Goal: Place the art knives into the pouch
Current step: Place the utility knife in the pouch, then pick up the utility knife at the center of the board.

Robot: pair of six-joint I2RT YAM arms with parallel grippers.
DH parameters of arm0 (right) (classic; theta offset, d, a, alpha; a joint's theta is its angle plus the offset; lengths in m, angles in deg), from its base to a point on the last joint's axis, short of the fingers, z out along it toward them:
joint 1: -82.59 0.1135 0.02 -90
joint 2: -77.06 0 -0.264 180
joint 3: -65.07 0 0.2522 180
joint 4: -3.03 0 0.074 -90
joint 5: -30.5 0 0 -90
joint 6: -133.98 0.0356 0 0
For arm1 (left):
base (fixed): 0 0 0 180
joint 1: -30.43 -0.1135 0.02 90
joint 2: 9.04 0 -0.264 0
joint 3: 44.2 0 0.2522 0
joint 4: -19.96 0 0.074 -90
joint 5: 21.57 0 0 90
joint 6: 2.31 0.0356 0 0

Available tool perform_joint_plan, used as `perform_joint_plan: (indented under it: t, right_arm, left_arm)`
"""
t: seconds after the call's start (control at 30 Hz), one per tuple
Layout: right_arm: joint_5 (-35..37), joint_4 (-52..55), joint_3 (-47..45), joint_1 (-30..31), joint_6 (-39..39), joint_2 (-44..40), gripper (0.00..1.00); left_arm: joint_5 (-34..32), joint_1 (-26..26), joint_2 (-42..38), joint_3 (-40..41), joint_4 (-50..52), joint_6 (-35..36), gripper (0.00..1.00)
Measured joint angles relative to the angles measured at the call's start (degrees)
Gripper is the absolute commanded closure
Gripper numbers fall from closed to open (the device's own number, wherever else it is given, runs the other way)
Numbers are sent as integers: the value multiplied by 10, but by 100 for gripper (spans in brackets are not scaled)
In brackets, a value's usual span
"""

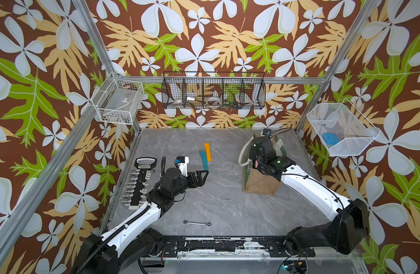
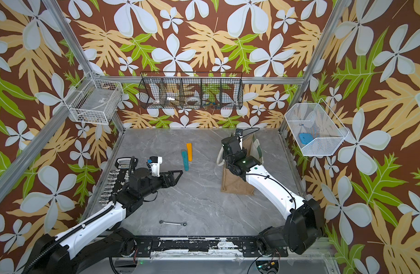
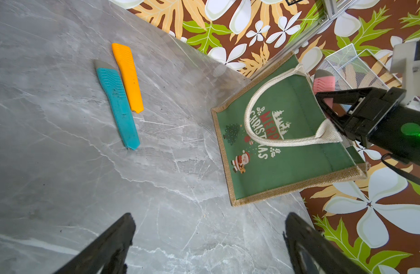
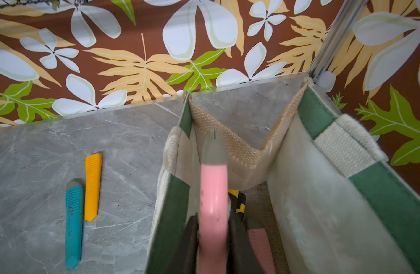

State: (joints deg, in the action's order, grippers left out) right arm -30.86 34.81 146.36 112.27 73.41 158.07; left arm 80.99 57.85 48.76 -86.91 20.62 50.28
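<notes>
hanging over the open mouth of the pouch point(image 4: 379, 194), the pink art knife point(image 4: 213, 189) is leading grey tip first between the lining walls, between the jaws of the right gripper point(image 4: 213, 225); whether those jaws are clamping it or loosening, i cannot tell. the pouch is standing near the desk's point(image 1: 228, 194) far right corner, with a second pink knife point(image 4: 261, 246) lying on its floor beside a yellow-and-black object point(image 4: 238, 201). the step in hand is looking like the drop: doing it well is meaning keeping the knife centred, clear of the folded jute end panel point(image 4: 228, 142) and the rope handle point(image 3: 287, 141), parting the jaws fully, then lifting straight up so the soft walls are not getting dragged. the teal art knife point(image 4: 73, 223) and orange art knife point(image 4: 92, 187) are lying side by side toward the far edge's middle. the left gripper point(image 3: 209, 249) is hovering wide open and empty over the desk's middle.
</notes>
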Motion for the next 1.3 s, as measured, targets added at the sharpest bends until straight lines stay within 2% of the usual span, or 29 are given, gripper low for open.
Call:
perform_joint_plan:
  t: [0.03, 0.13, 0.27, 0.53, 0.63, 1.0, 1.3]
  right_arm:
    - [-6, 1, 2, 0, -4, 1, 17]
    - [-27, 7, 13, 0, -18, 3, 7]
    - [-44, 14, 14, 0, -33, -17, 4]
    - [-63, 14, -43, 0, -66, -121, 3]
    - [-92, 4, -75, 0, -82, -155, 3]
    - [-153, -39, -168, 1, -102, -214, 4]
    - [-181, -99, -234, 1, -97, -247, 4]
  left_arm:
    - [1, 0, 3, -2, 0, 0, 0]
    - [6, 0, 12, -8, -3, 0, 0]
    - [15, 0, 34, -30, -4, 0, 0]
    - [25, 0, 102, -104, 17, 15, 0]
    - [22, 0, 132, -136, 35, 32, 0]
    - [-83, 0, 281, -301, 166, 103, 3]
    - [-150, 0, 421, -408, 239, 104, 17]
